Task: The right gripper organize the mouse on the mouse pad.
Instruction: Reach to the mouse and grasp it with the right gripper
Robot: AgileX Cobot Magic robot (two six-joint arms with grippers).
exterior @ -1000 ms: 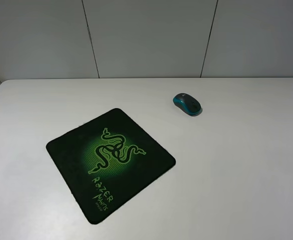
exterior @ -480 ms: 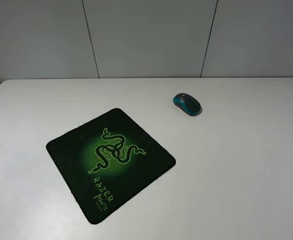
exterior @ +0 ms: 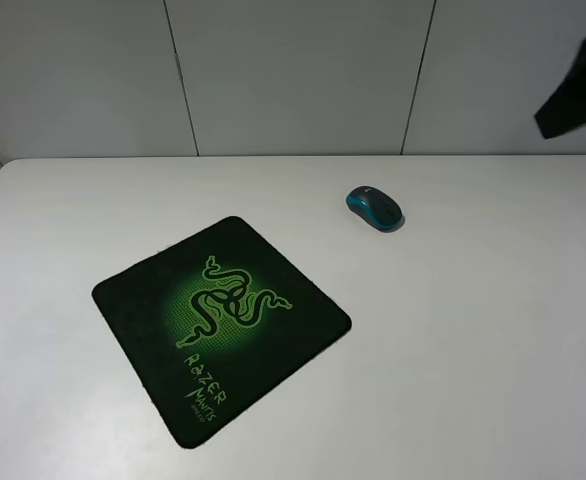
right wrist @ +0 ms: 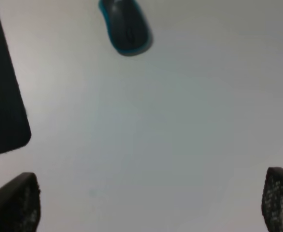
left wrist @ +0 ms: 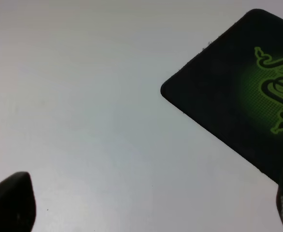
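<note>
Treat this moment as the approach step: the mouse [exterior: 375, 208] has not been grasped and sits on the white surface [exterior: 473, 330], well apart from the mouse pad [exterior: 221, 325] and not touching it. In the exterior high view the mouse lies beyond the pad and to its right. Only a dark part of the right arm [exterior: 571, 88] shows in that view, at the upper right edge, high above the surface. In the right wrist view the right gripper [right wrist: 153, 186] has its fingers [right wrist: 13, 205] spread wide with nothing between them, and the mouse [right wrist: 126, 26] lies ahead of them, well clear. One edge of the pad [right wrist: 4, 87] also shows there. The left gripper [left wrist: 153, 193] hangs near a corner of the pad [left wrist: 228, 92], its fingers likewise spread and empty, and it has no part in the task. For the next move, you would likely bring the right gripper over the mouse and line the fingers up across its narrow teal sides. Descend until they flank the body before closing. Expect the smooth rounded shell to slip if the grip sits too high.
</note>
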